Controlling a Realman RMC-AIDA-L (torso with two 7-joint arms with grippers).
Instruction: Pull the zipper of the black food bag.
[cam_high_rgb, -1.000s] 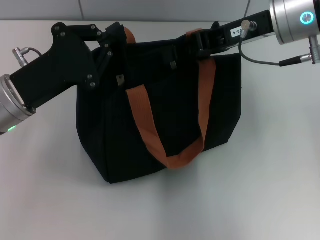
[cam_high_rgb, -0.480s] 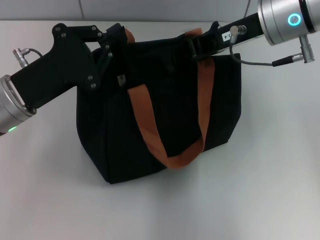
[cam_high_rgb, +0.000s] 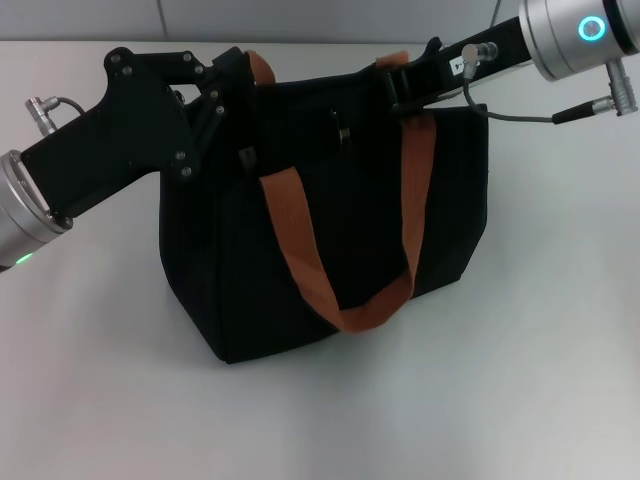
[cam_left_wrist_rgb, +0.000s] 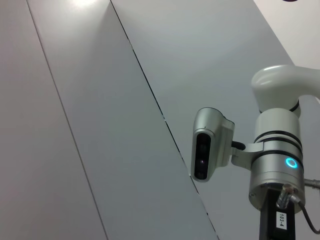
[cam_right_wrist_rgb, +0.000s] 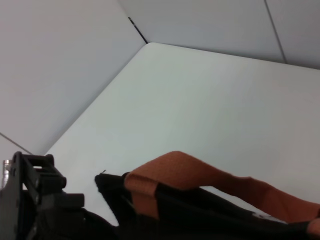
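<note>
While both tools (cam_high_rgb: 235, 140) (cam_high_rgb: 400, 88) grip, the black food bag (cam_high_rgb: 330, 230) has shifted right.

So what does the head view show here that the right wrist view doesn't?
Only the head view shows the whole boxy black fabric food bag, its small silver-grey zipper pull tab, the front rust-orange webbing strap loop and the right gripper at the bag's top right edge. Only the right wrist view shows the grey wall corner behind the table. Both show the bag's top edge, an orange strap, the white table and the left gripper at the bag's left end.
</note>
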